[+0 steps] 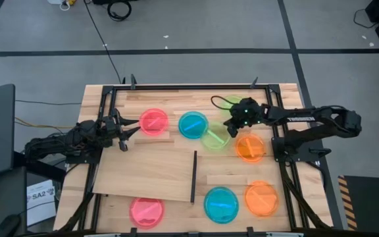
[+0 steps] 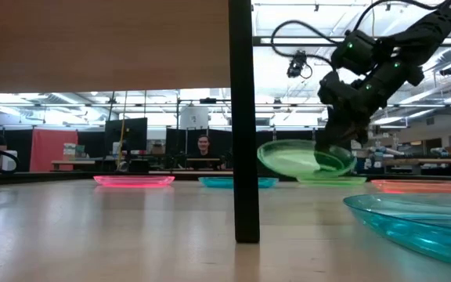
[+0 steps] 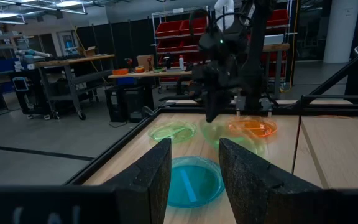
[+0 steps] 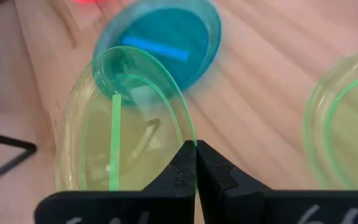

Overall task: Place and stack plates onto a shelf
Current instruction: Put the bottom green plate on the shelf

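Observation:
My right gripper [image 1: 231, 126] is over the far middle of the table, shut on a green plate [image 1: 214, 137] that shows tilted in the low view [image 2: 304, 160]. A second green plate [image 1: 233, 103] lies flat by the far edge. Blue [image 1: 193, 124], pink [image 1: 153, 122] and orange [image 1: 249, 147] plates lie flat around them, and pink [image 1: 147, 212], blue [image 1: 221, 204] and orange [image 1: 262, 197] ones lie near the front edge. The shelf [image 1: 143, 174], with its black upright strip [image 1: 193, 176], lies at the centre left. My left gripper [image 1: 125, 135] waits open beside the far pink plate. My right gripper pinches the green plate's rim [image 4: 190, 138] between its two shut fingers [image 4: 182, 177], one on each face of the thin edge. The fingers come down slanting from the table's right. The plate is tilted in the hold, its free side [image 2: 272, 157] raised off the table.
Black frame rails [image 1: 176, 87] run along the table's far and side edges. Bare wood lies between the shelf strip and the right plates [image 1: 226, 168]. Beyond the table the low view shows a person [image 2: 203, 146] and benches.

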`<state>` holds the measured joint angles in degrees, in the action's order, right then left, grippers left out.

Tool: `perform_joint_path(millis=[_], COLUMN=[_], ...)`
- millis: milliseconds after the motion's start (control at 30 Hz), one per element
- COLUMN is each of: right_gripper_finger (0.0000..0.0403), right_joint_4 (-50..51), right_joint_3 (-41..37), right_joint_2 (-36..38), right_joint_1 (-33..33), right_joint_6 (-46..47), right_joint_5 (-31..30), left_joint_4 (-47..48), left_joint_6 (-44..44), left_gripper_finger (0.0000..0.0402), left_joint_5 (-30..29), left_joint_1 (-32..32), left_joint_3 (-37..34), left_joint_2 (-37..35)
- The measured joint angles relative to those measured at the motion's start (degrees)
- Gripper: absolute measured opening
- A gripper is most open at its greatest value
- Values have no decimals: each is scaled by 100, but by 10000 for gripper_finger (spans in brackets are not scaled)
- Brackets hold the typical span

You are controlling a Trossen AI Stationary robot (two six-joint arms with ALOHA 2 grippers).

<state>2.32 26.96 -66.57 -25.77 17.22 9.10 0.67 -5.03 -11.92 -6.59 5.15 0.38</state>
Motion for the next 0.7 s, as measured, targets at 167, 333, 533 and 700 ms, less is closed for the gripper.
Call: perform_joint_path(millis=[167, 333, 533, 700], right_gripper_finger=[8, 8, 8, 7], right_joint_4=[-10, -76, -837, -1906], right_joint_3=[0, 0, 0, 2], right_joint_2=[450, 880, 1157, 1142], right_joint_1=[-135, -222, -201, -57], right_joint_6=[-47, 183, 597, 1154], right_joint_5=[2, 12, 337, 605], left_joint_4=[0, 1, 0, 2], left_joint_6=[1, -1, 1, -1], left_gripper_finger=[142, 142, 142, 142], left_joint_5=[0, 0, 0, 0], left_joint_1=[2, 0, 2, 0], left_joint_3=[0, 0, 0, 0], left_joint_2=[0, 0, -1, -2])
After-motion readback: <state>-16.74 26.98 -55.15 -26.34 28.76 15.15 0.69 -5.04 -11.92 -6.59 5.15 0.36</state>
